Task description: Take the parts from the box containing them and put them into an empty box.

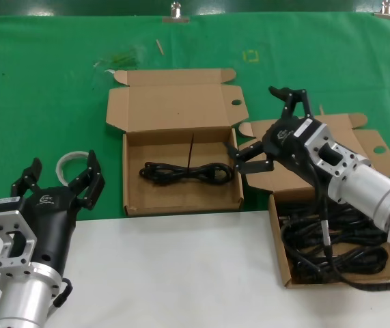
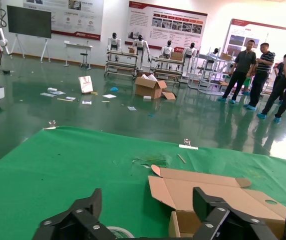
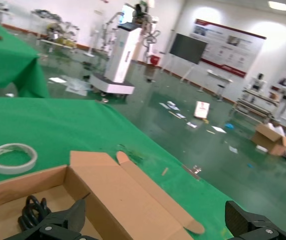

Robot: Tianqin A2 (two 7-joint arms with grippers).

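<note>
The centre cardboard box [image 1: 130, 171] stands open and holds one black looped cord [image 1: 186, 172]. The right cardboard box [image 1: 281, 256] holds several black cords [image 1: 335, 242]. My right gripper [image 1: 255, 127] is open and empty, hovering between the two boxes, just past the centre box's right wall. In the right wrist view my right gripper [image 3: 155, 215] is spread wide over the centre box's lid [image 3: 127, 195], with the cord's end [image 3: 32, 210] showing in the box. My left gripper [image 1: 63, 162] is open and empty at the left, left of the centre box; it also shows in the left wrist view [image 2: 148, 200].
A whitish roll of tape [image 1: 72, 161] lies on the green cloth just beyond my left gripper; it also shows in the left wrist view [image 2: 115, 231] and the right wrist view [image 3: 11, 157]. The near table surface [image 1: 181, 273] is white. Small scraps [image 1: 119, 58] lie at the far side.
</note>
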